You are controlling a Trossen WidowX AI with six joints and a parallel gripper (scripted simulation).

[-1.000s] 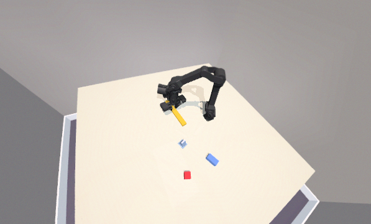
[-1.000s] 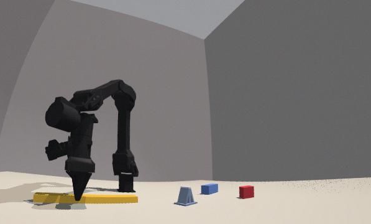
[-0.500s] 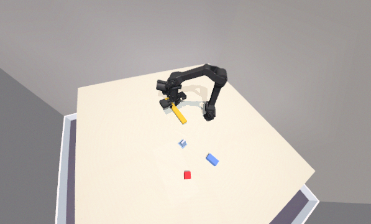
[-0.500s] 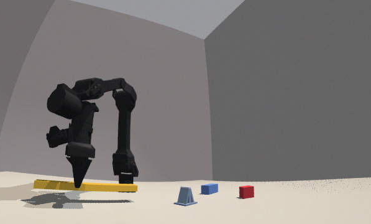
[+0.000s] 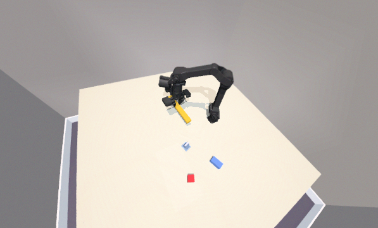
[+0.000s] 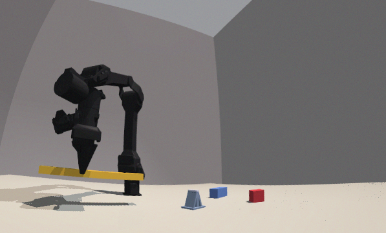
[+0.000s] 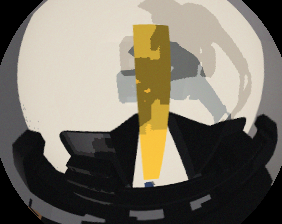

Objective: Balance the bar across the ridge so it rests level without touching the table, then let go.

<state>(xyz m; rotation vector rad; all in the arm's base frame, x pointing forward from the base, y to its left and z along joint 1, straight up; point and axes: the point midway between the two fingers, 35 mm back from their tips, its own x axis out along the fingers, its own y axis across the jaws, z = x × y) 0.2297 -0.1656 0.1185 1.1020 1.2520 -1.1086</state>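
A long yellow bar [image 5: 183, 113] [image 6: 115, 175] [image 7: 153, 90] is held above the table, its shadow separate beneath it. In the exterior view it tilts slightly, the end toward the ridge being lower. My gripper [image 6: 83, 172] [image 7: 152, 116] is shut on the bar, gripping it across its width near the middle. In the top view the fingertips are mostly hidden by the arm. The small blue-grey ridge [image 5: 185, 146] [image 6: 193, 199] stands upright on a flat base on the table, beyond the bar's lower end, with nothing on it.
A blue block [image 5: 216, 162] [image 6: 218, 192] and a red block [image 5: 190, 178] [image 6: 256, 195] lie on the table [image 5: 119, 158] beyond the ridge. The arm's base stands to the right of the bar in the top view.
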